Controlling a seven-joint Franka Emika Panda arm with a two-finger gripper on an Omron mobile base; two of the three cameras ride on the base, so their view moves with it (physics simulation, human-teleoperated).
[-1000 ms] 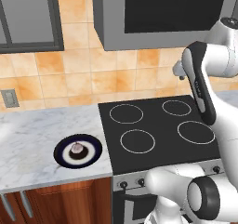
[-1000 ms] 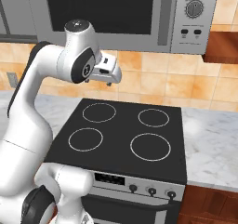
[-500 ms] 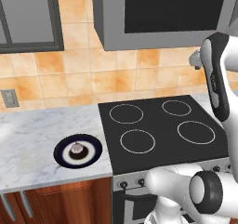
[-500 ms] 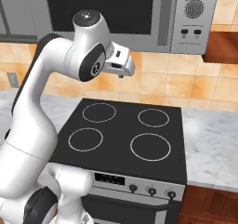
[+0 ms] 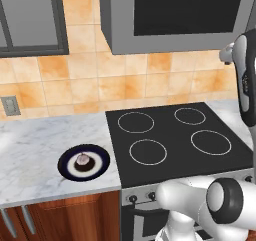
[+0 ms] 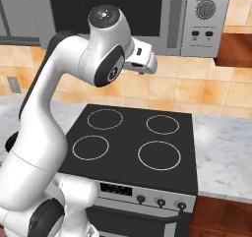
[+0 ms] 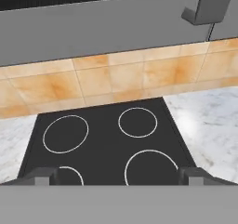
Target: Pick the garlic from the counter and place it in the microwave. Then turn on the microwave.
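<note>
Kitchen scene with the arm raised high over the stove [image 5: 175, 135]. The garlic [image 5: 82, 159] sits on a dark-blue plate [image 5: 97, 166] on the tabletop [image 5: 30, 155], near the tabletop's front edge and just beside its right end where it meets the stove. The microwave [image 6: 172, 14] hangs above the stove with its door shut; its dial [image 6: 205, 8] and buttons lie at the right end of its front. The pincer [image 7: 119, 176] has its fingers wide apart and carries nothing; it looks out over the stove rings, well apart from the garlic.

Risks, as judged from this pose: the bulb is tiny and rounded, so a descent slightly off centre could nudge it across the plate or push the plate toward the front edge. The shut door would block placement unless opened first. A wide swing could strike the microwave's underside.
</note>
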